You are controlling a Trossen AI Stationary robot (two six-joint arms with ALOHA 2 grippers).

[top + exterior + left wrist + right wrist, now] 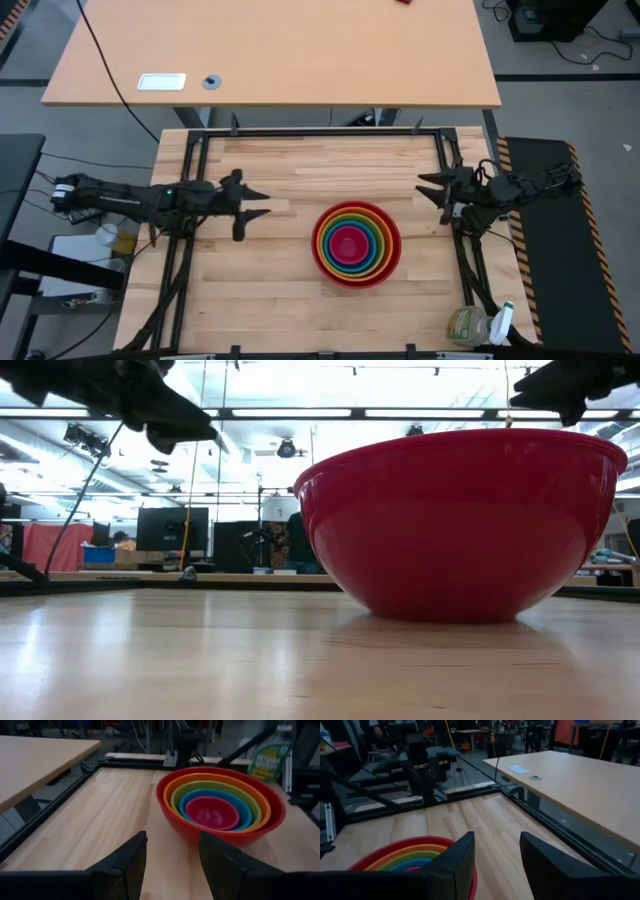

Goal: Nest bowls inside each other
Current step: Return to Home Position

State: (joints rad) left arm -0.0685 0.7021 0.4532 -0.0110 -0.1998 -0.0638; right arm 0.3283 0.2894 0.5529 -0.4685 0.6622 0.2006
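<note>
Both empty with fingers apart, the left end effector [262, 203] and right end effector [424, 187] flank the nested bowls [356, 243], seemingly light, rigid, slick, best pinched at the rim.

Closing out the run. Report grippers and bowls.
Left gripper open, empty, left of bowls. Right gripper open, empty, at right edge. Bowls nested, big red outermost. Bottle at corner, out of the way.

Red bowl [172, 820], orange bowl [220, 775], green bowl [220, 783], blue bowl [245, 812], small pinkish-red bowl [211, 814], pale wood table [100, 820]
</note>
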